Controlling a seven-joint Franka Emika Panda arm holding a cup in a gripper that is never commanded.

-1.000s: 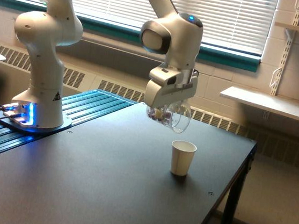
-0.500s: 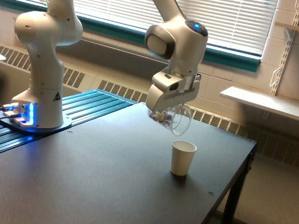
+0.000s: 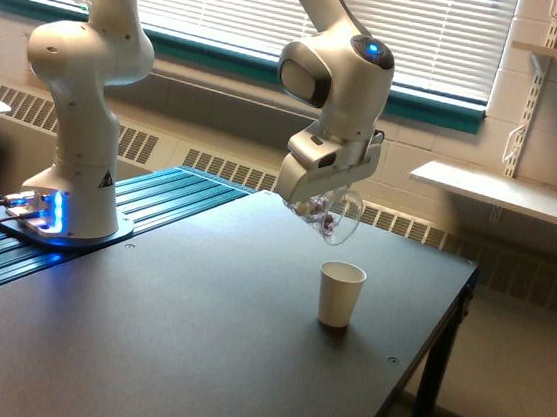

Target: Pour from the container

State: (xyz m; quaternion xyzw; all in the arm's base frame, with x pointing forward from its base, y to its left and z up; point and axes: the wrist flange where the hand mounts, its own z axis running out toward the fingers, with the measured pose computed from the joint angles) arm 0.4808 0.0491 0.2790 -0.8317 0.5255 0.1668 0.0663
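Jaws grip one container (image 3: 336, 218).

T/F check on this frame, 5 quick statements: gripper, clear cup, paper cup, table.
1. The gripper holds the clear plastic cup tilted on its side, above the table. True.
2. The white paper cup lies tipped over. False: it stands upright on the table.
3. The clear cup touches the paper cup. False: it hangs in the air above it, with a clear gap between them.
4. Small objects show inside the clear cup. True; what they are cannot be told.
5. The paper cup stands on the blue ribbed surface. False: it stands on the dark tabletop, toward the exterior view's right.
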